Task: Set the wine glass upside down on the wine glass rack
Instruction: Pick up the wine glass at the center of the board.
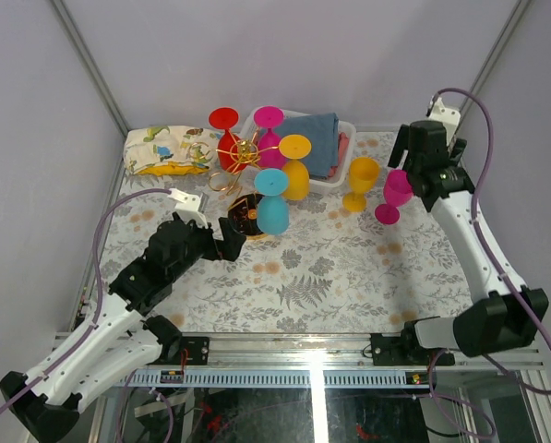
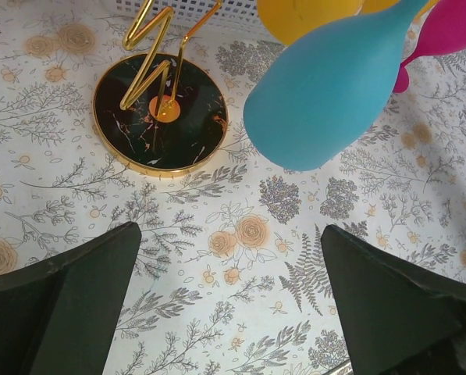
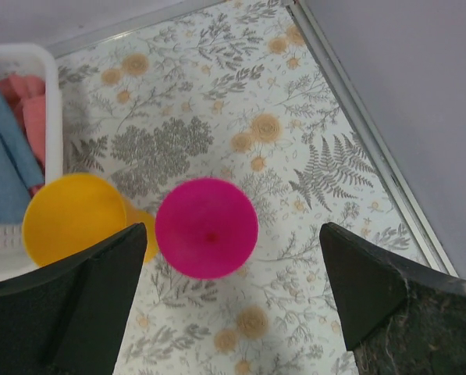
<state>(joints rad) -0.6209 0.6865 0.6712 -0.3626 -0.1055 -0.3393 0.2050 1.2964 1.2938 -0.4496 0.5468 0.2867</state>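
The gold wire wine glass rack stands on a round dark base at the back centre. Red, magenta, yellow and cyan glasses hang on it upside down. A magenta wine glass stands upright on the table beside a yellow glass. My right gripper is open, above the magenta glass and just to its right. My left gripper is open and empty, just in front of the rack base and the cyan glass.
A white plastic basket holding blue and red cloth stands behind the rack. A patterned cloth bundle lies at the back left. The yellow glass stands close to the left of the magenta one. The enclosure's right wall rail is near.
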